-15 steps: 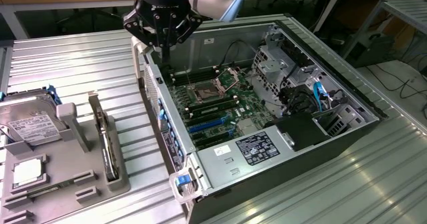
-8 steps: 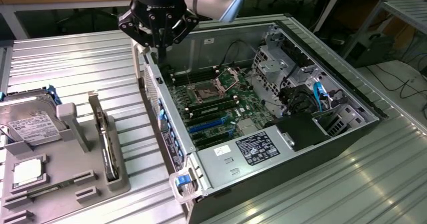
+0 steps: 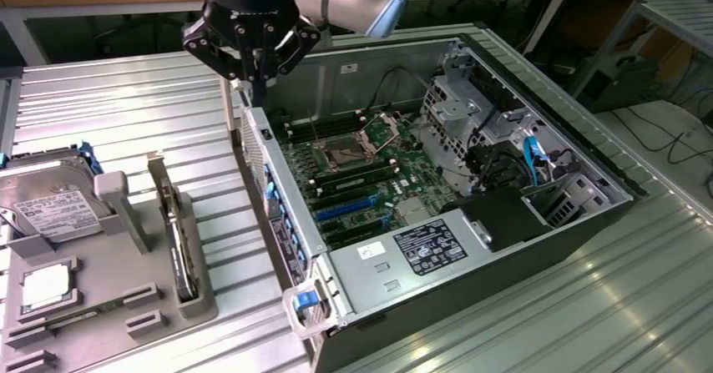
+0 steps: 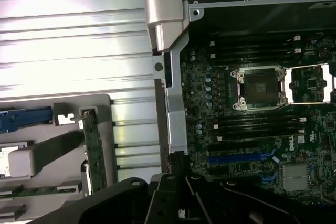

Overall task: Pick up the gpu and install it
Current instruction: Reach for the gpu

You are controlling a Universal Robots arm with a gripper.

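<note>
On ribbed metal table [image 3: 123,98], nearest at the exterior view's left: spotting gpu [image 3: 182,248] standing on edge in grey holder [image 3: 134,264]. Farther: noting gripper [image 3: 254,83] hovering shut and empty above computer case [image 3: 273,198] rear wall, possibly risking clipping it.

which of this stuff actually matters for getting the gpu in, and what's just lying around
For the job:
- gpu, standing on edge in the grey holder
- open computer case and its motherboard
- gripper, shut, empty, over the case's edge

Lying about:
- hard drive
- small square chip
</note>
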